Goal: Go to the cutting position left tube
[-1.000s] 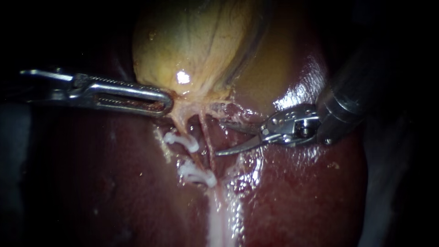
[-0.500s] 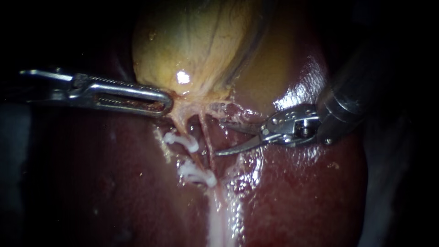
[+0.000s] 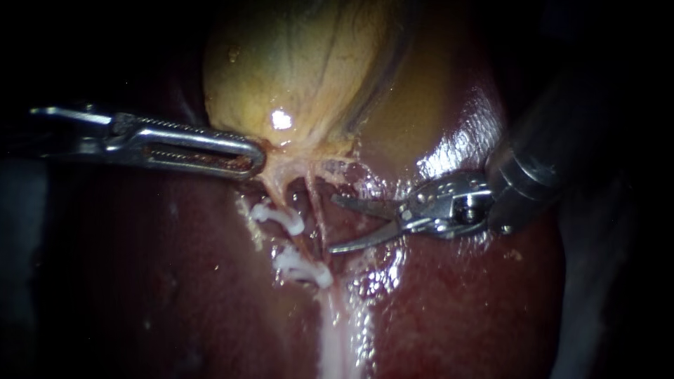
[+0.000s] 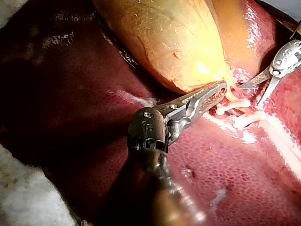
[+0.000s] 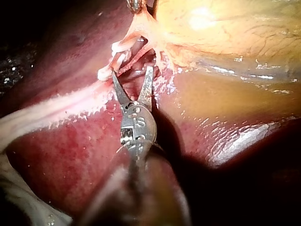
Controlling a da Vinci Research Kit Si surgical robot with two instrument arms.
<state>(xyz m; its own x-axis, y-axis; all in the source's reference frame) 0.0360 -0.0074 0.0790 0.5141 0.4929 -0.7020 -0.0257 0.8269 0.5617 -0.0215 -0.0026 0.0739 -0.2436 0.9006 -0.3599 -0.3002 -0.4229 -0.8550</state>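
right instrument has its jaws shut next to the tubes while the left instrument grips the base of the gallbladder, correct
Not quite. The right instrument has its jaws open, with a clear gap between them, as the endoscope view and the right wrist view both show. The rest holds: it lies next to the tubes, and the left instrument grips the base of the gallbladder.

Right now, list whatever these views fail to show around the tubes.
1. Endoscope view: right instrument, jaws open; its shaft fades into darkness.
2. Endoscope view: gallbladder is cut off by the top edge.
3. Endoscope view: two clips cover parts of the left tube.
4. Right wrist view: left instrument is cut off by the edge; only its tip shows.
5. Left wrist view: the left instrument's blurred shaft hides liver beneath it.
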